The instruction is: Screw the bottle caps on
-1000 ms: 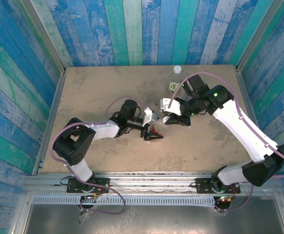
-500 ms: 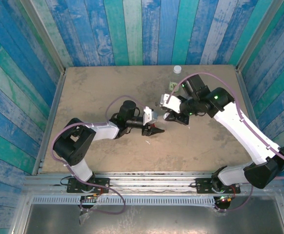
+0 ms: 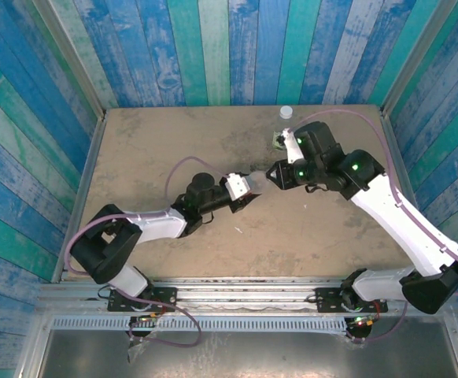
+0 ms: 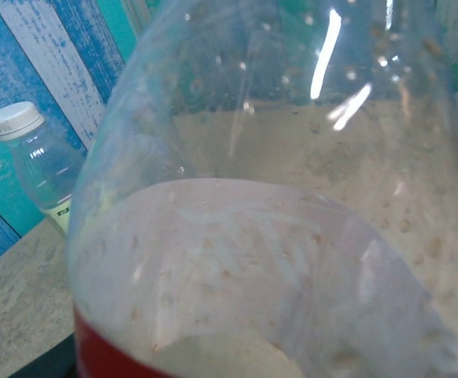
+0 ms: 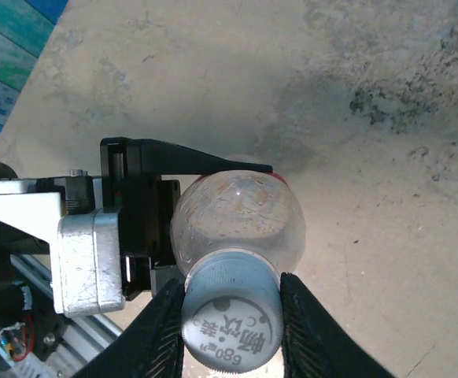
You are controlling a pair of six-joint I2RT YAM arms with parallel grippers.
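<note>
1. The left gripper (image 3: 247,189), spread wide a second ago, has clamped the red-labelled bottle (image 5: 241,216) and lifted it off the table (image 3: 158,142).
2. The bottle's neck now faces right.
3. The right gripper (image 3: 275,176) has closed in and pinches a cap (image 5: 230,319) at the bottle's mouth; threading looks ready to start.

Count two bottles (image 3: 251,186) on your table, at least two white caps (image 5: 231,319), and two arms (image 3: 152,221).
</note>
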